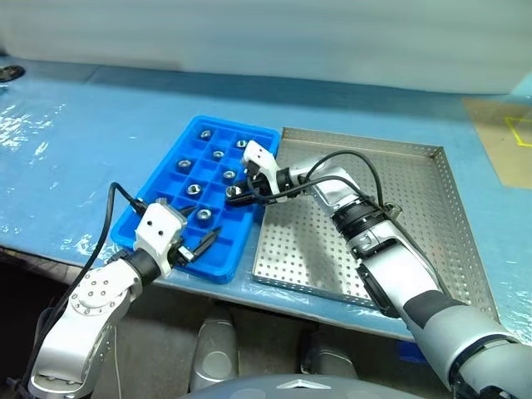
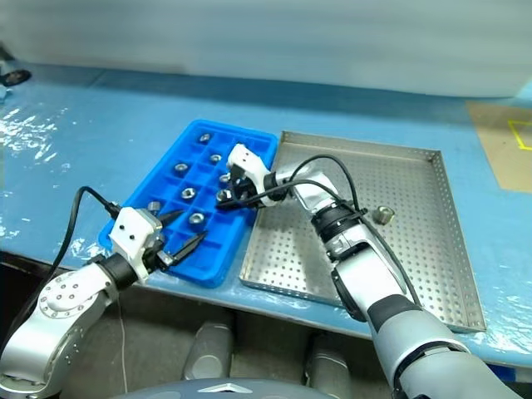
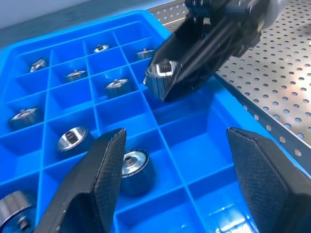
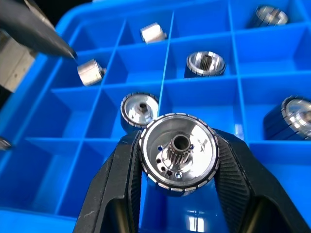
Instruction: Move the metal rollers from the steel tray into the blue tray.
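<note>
The blue tray (image 1: 218, 268) lies left of the steel tray (image 1: 420, 187), and several metal rollers (image 1: 204, 214) sit in its compartments. My right gripper (image 1: 236, 194) reaches across from the steel tray and is shut on one shiny roller (image 4: 179, 153), hanging just above a compartment in the blue tray's right-hand column. My left gripper (image 2: 188, 228) hovers open over the tray's near left corner with nothing between its fingers; a seated roller (image 3: 136, 167) lies just past one fingertip. One roller (image 2: 382, 214) rests on the steel tray's perforated floor.
Both trays sit on a blue plastic-covered table (image 1: 75, 141) near its front edge. The raised rim (image 1: 264, 218) of the steel tray butts against the blue tray's right side. My two grippers are close together over the blue tray.
</note>
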